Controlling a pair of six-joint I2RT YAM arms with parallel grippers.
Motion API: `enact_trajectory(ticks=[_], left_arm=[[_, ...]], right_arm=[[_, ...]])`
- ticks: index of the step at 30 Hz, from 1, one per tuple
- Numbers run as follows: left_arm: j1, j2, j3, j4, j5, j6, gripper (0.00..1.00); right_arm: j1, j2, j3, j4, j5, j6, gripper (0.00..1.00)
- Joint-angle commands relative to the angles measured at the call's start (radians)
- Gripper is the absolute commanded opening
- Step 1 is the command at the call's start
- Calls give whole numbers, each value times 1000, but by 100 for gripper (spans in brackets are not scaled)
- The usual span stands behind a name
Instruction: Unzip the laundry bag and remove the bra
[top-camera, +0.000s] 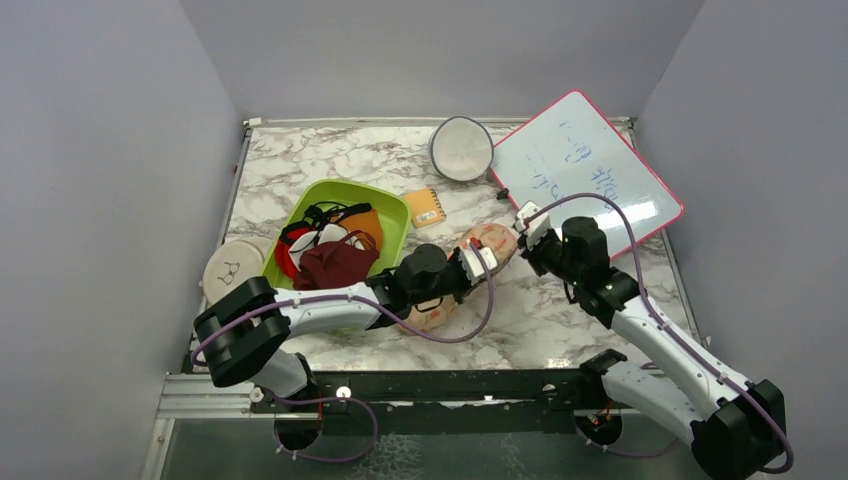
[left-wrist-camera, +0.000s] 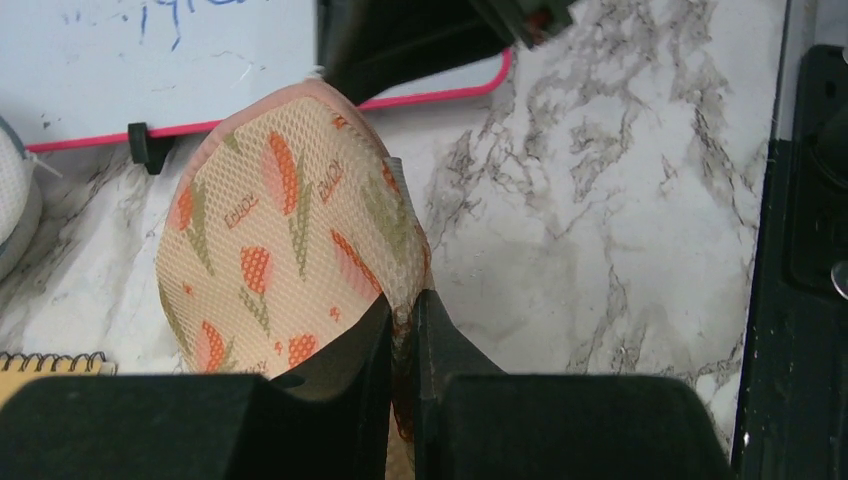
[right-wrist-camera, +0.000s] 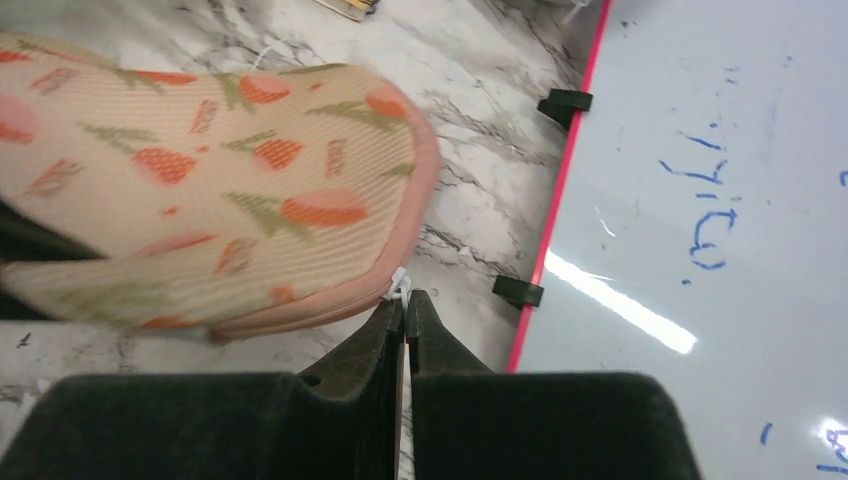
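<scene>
The laundry bag (top-camera: 487, 245), a peach pouch with an orange and green carrot print, lies mid-table and is lifted at its far edge. It fills the middle left of the left wrist view (left-wrist-camera: 280, 230) and the upper left of the right wrist view (right-wrist-camera: 210, 180). My left gripper (left-wrist-camera: 405, 315) is shut on the bag's edge fabric. My right gripper (right-wrist-camera: 405, 305) is shut on the small white zipper pull (right-wrist-camera: 400, 288) at the bag's rim. The bag looks closed. The bra is hidden.
A green bin (top-camera: 390, 205) of maroon, orange and white cloths stands at left. A pink-framed whiteboard (top-camera: 585, 175) lies at back right, close behind the bag. A round grey-rimmed disc (top-camera: 461, 148), a small orange notebook (top-camera: 426, 207) and a white lid (top-camera: 232, 266) also lie about.
</scene>
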Motion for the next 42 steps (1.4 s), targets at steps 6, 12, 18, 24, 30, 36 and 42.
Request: enact_trajectory(ticks=[6,12,18,24,30,36,42], left_arm=[[-100,-29,-37,18,12,155,0],[-102,-40,-14,12,-2,67,43],[-102,-72,18,5,33,-133,62],[-172,-29,103,-11,-144,-427,76],[-220,44,169,-43,-424,-547,54],[-229,80,221,-99,-504,-490,39],[-228,125,281,-164,-540,-438,26]], right_arm=[[-59,-3,103,-134,-172,-80,1],[-59,-136,65,-183,-307,-100,1],[-59,-183,33,-180,-339,-80,1],[-59,-233,10,-184,-332,-63,1],[-58,-270,-11,-162,-336,-59,1],[-57,-283,-23,-150,-334,-56,1],[-57,-226,10,-154,-360,-72,1]])
